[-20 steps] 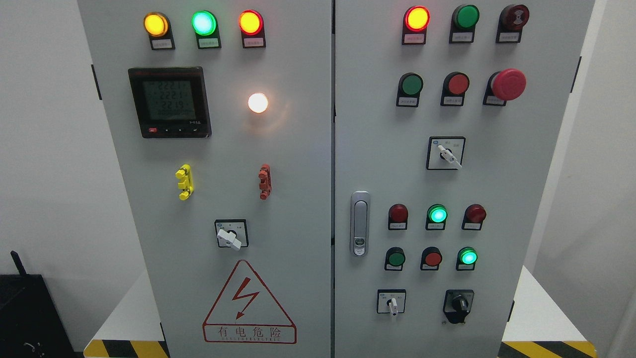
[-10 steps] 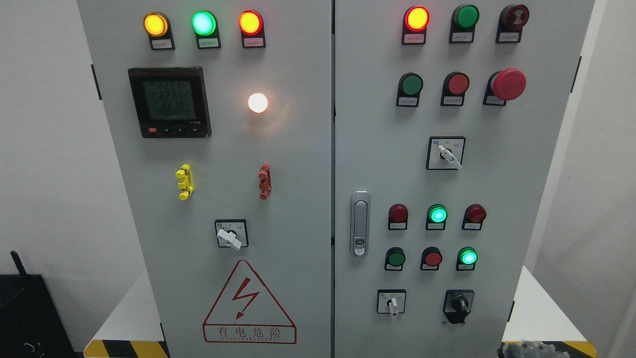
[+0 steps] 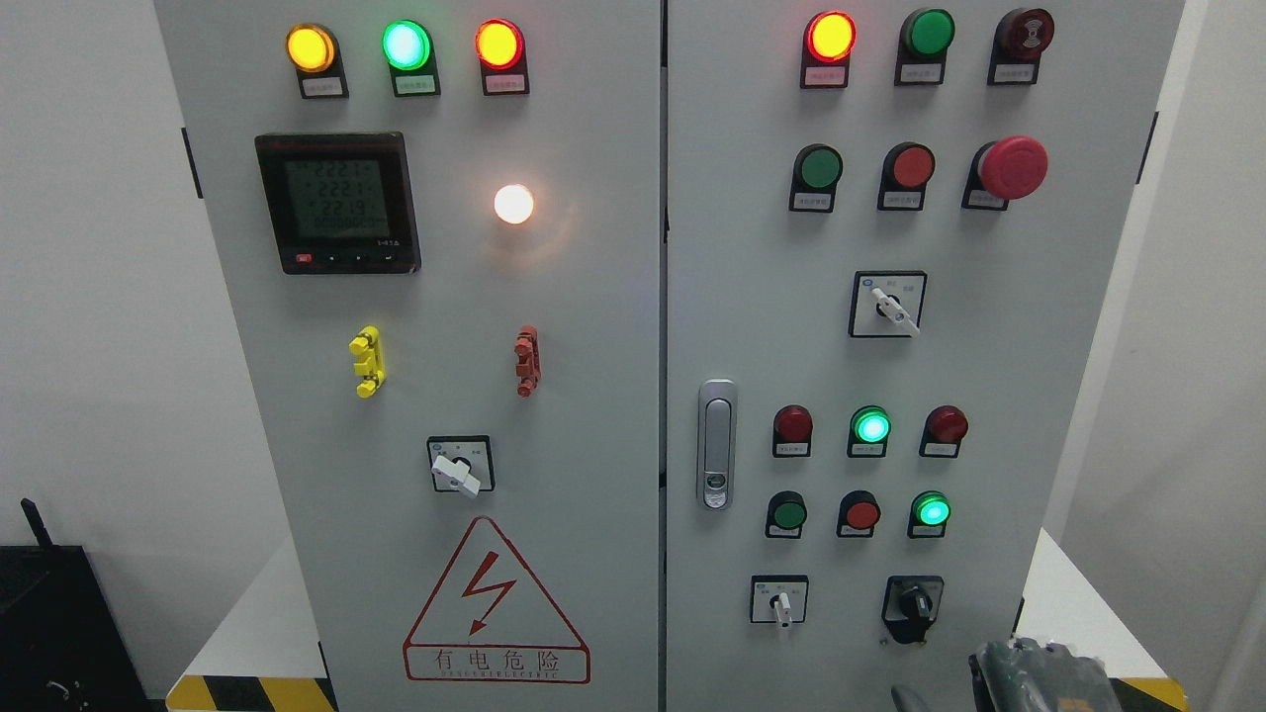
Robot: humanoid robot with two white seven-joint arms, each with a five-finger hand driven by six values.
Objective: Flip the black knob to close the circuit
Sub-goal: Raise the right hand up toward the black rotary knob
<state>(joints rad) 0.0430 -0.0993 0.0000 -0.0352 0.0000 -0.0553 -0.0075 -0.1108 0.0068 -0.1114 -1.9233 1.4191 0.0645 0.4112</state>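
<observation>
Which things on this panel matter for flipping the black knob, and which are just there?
For the job:
black knob, lower right of the right door
right robot hand, at the bottom edge below the knob

Just there:
red mushroom button
digital meter
white selector switches
door handle

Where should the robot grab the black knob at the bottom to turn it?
Probably by the raised bar across the middle of the black knob, pinched from both sides, coming straight at the panel from the front. The bar sticks out from the round base, so fingers can catch it. The right robot hand is just below it.
</observation>
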